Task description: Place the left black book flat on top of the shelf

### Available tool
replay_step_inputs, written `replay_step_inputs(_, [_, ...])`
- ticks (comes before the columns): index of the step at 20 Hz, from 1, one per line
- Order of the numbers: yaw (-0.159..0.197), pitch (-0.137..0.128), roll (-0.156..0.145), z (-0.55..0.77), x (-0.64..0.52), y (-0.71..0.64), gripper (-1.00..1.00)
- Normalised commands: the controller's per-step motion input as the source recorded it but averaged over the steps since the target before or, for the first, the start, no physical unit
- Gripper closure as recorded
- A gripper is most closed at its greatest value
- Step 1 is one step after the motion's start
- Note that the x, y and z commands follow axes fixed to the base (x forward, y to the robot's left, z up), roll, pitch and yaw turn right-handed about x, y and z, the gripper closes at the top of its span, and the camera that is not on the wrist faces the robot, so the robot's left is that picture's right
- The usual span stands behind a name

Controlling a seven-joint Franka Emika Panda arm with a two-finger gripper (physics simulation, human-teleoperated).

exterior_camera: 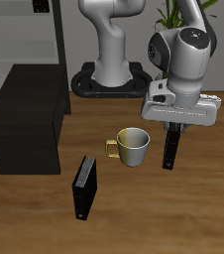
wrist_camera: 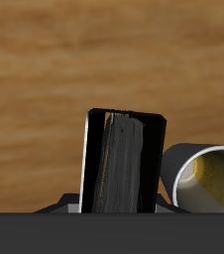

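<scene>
- shelf (exterior_camera: 25, 129): matte black box sitting on the table (exterior_camera: 203, 218); its flat top is showing bare and is the place the book is to lie.
- second black book (exterior_camera: 84, 187): thicker, standing near the table's front edge, well apart from the gripper; not the one wanted.
- mug (exterior_camera: 134, 146): pale, with a yellow handle, standing just beside the held book; a hazard for any low sideways travel.
- left black book (exterior_camera: 170, 147): hanging upright under the gripper (exterior_camera: 172, 125), beside the mug; whether its lower end is touching the wood i cannot tell.
- gripper: jaws pinching the left black book at its upper end.
- step in hand (a judgement): carrying the book to the shelf. doing it well is calling for lifting higher than the mug rim and the shelf top before crossing, then turning the wrist so that the cover is facing down, and letting go only once the book is resting well inside the top's edges.
- exterior view is showing: shelf, second book, the whole route between them; none of these is appearing at the wrist.
- wrist view is showing: the left black book (wrist_camera: 122, 164) close up, page edges between dark covers, seated squarely between the fingers (wrist_camera: 84, 164), with the mug (wrist_camera: 208, 177) just beside it.
</scene>
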Motion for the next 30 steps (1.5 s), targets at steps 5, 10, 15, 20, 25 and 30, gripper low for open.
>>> replay_step_inputs(5, [0.035, -0.112, -0.015, 0.84, -0.2, -0.07, 1.0])
replay_step_inputs(10, [0.056, -0.079, -0.024, 0.65, -0.21, -0.16, 1.0])
replay_step_inputs(15, [0.047, -0.078, -0.051, 0.55, -0.14, -0.3, 1.0])
replay_step_inputs(20, [0.056, -0.063, -0.094, 0.49, -0.06, -0.44, 1.0])
replay_step_inputs(25, [0.065, -0.04, -0.164, 0.31, 0.04, -0.58, 1.0])
replay_step_inputs(30, [0.029, 0.006, -0.205, 0.1, 0.1, -0.67, 1.0])
